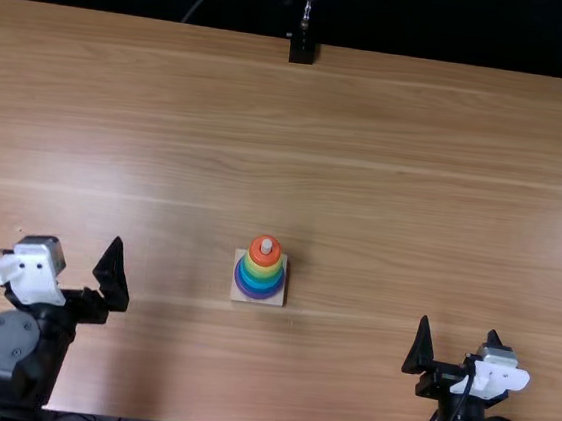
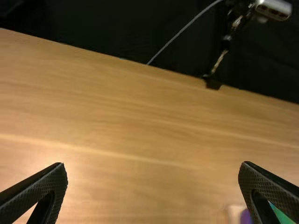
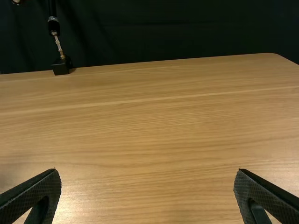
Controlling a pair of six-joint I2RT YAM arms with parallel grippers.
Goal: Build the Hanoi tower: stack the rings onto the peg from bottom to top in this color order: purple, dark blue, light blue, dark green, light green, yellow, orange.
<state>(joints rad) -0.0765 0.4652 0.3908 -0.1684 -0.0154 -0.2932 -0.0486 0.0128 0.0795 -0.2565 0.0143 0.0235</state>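
“Between my left gripper (image 2: pixel 153 164) and my right gripper (image 3: pixel 145 170) stands the ring tower (image 1: pixel 262 277), well apart from both.”

“Which of them is nearer?”

“My left, by a small margin. From its fingers the tower lies off to the right, roughly level with the tips. From my right gripper it lies to the left and slightly farther up the table (image 1: pixel 166 158).”

“How does it stand?”

“Upright. The peg (image 1: pixel 266 244) pokes up through the orange ring (image 1: pixel 264 259), with the yellow ring (image 1: pixel 262 269) under that, greens and blues below, and the purple ring (image 1: pixel 258 296) lowest, on the square base (image 1: pixel 236 296). I can't separate every shade of green and blue, so I won't swear to the full order.”

“And your fingers?”

“Spread wide on both sides, gripping nothing.”

“Anything in the way?”

“A black stand (image 1: pixel 302 50) at the table's far edge, well beyond the tower. I judge it no trouble to either arm.”

“So what does the next move call for?”

“Probably none; the stack looks finished to me. If a ring did need reseating, I'd send the left gripper across, close on the orange ring first and lift straight along the peg. Coming in sideways could knock the whole tower askew.”
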